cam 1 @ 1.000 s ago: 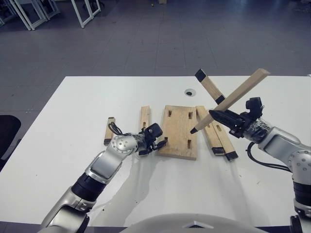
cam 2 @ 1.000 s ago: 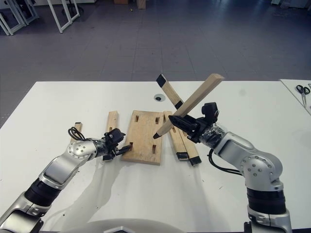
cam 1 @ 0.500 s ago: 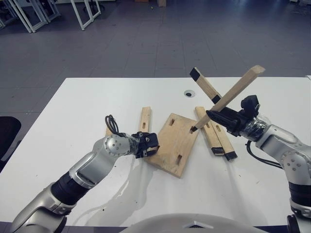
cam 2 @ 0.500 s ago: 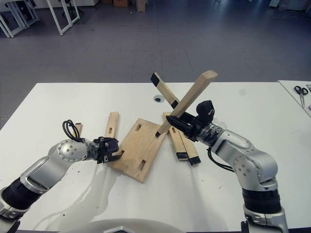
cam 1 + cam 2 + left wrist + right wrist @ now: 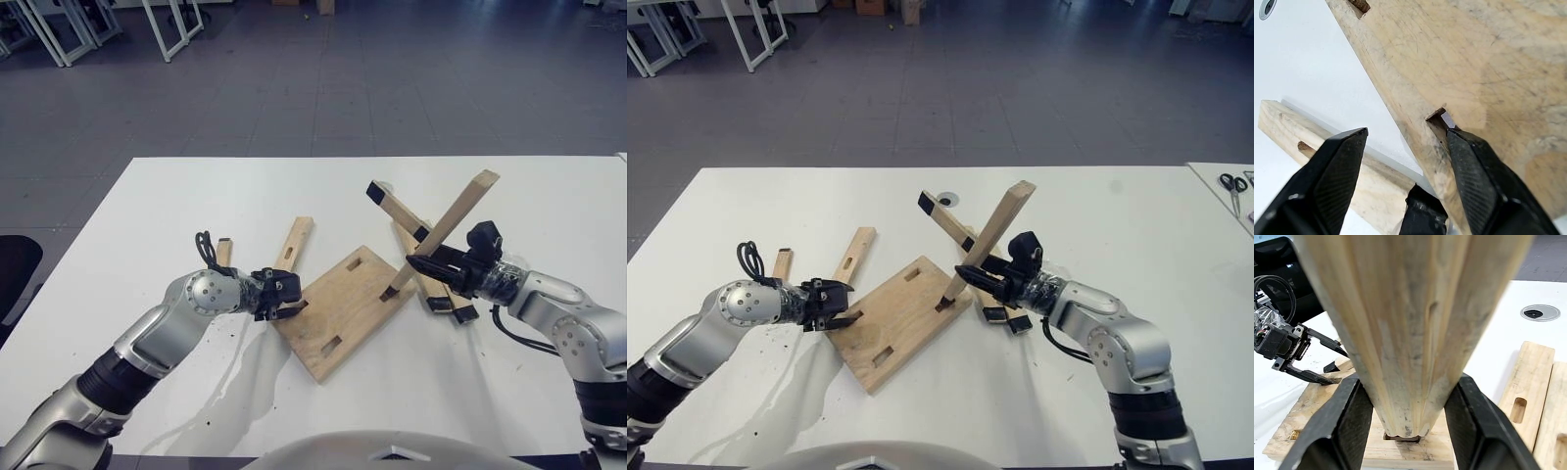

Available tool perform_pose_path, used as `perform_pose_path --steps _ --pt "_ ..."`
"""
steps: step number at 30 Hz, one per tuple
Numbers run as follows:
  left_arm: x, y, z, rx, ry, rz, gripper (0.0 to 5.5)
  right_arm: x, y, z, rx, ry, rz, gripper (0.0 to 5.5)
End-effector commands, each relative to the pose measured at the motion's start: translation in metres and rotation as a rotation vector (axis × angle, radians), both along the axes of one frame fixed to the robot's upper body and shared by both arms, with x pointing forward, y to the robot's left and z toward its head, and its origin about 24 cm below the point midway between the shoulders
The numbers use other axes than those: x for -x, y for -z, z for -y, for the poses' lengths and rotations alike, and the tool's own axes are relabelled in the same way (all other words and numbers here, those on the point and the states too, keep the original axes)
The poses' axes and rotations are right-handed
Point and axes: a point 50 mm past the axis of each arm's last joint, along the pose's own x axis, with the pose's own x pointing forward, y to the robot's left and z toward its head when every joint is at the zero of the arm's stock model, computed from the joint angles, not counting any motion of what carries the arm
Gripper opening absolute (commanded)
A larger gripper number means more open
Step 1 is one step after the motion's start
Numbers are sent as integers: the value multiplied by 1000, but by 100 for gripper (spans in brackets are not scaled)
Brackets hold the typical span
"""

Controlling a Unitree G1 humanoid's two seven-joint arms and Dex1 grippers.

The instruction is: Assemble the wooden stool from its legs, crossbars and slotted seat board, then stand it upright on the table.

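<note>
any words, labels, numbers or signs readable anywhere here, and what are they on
None: no readable word, label, number or sign.
The slotted wooden seat board, the light wooden leg in the right gripper, the black-tipped wooden legs and the white table all look bare.

Grey tiled floor (image 5: pixel 323 88) stretching away beyond the white surface (image 5: pixel 157 206), white metal frames (image 5: pixel 162 37) parked at the far left, a round cable port (image 5: pixel 948 199) in the surface, and scissors (image 5: pixel 1238 181) lying on a neighbouring table (image 5: pixel 1215 171) at right.
</note>
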Motion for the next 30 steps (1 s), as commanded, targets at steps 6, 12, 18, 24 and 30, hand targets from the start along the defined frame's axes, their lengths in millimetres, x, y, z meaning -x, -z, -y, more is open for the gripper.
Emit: perform_pose_path --steps 6,12,18,24,30 --pt "12 28 -12 -92 -52 -128 297 16 12 -13 -50 -13 -109 203" --pt "12 29 -12 -92 -55 -129 297 10 26 1 42 90 -142 203" --pt "15 31 -11 -85 -52 -139 297 4 28 15 105 152 -146 203" --pt "15 32 -5 -62 -54 -134 297 19 52 -22 254 13 -113 203" --pt "18 34 -1 -41 -67 -140 297 35 116 -4 410 55 -276 203"
